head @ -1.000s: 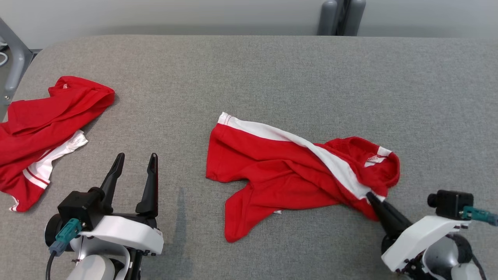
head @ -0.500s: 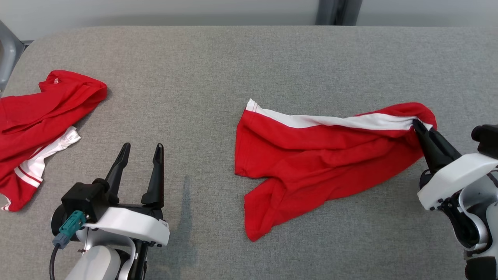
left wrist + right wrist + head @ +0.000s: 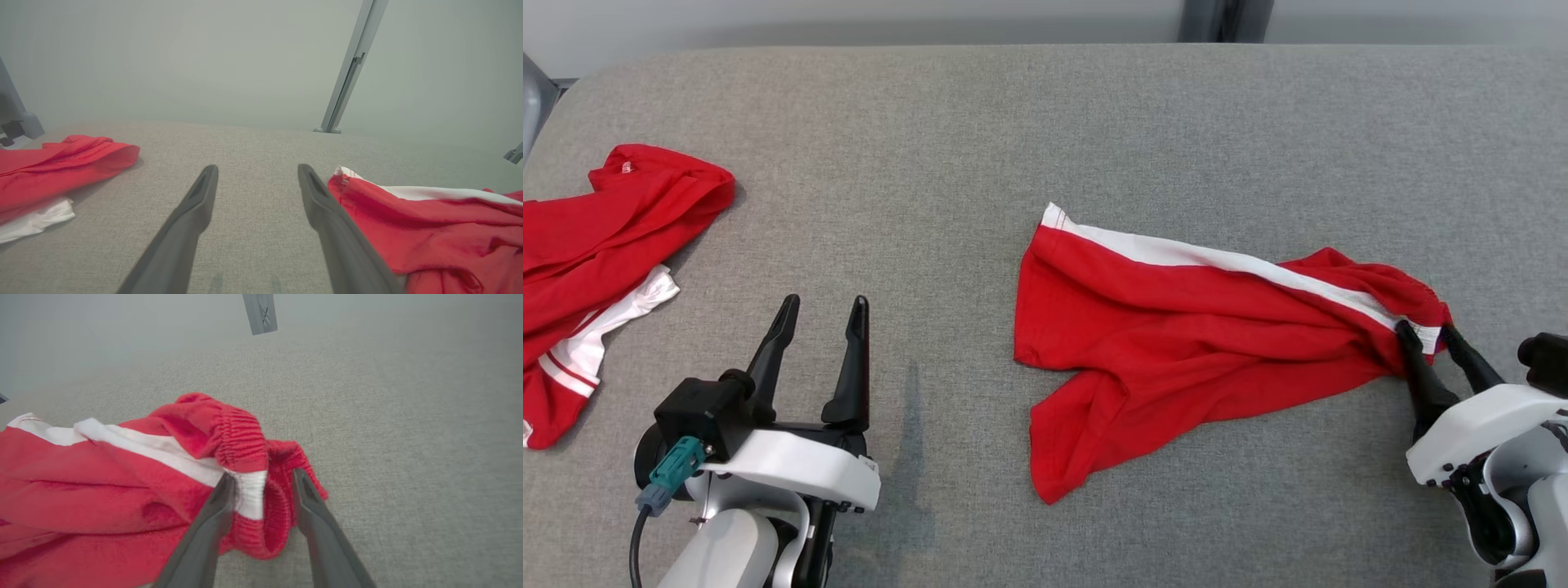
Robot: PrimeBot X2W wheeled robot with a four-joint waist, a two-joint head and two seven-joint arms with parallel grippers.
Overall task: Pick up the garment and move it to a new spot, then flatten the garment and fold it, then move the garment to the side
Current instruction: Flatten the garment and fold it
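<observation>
The garment (image 3: 1176, 327), red shorts with a white side stripe, lies crumpled on the grey table, right of centre. Its elastic waistband end points right. My right gripper (image 3: 1427, 331) sits at that end with its fingers parted. In the right wrist view the bunched waistband (image 3: 245, 457) rests on the table between the spread fingers of the right gripper (image 3: 264, 477). My left gripper (image 3: 825, 302) hovers open at the lower left with nothing between its fingers. In the left wrist view the left gripper (image 3: 257, 169) has the garment's hem (image 3: 429, 228) just to its right.
A second red and white garment (image 3: 596, 237) lies bunched at the table's left edge, also in the left wrist view (image 3: 61, 163). The grey cloth-covered table (image 3: 1013, 122) stretches bare between and behind the two garments. A grey post stands beyond the far edge (image 3: 347, 73).
My right gripper pulled the waistband out to the right, stretching the garment, then lowered it toward the front, and its fingers have parted. The left gripper stayed put; the head view shifted slightly.
</observation>
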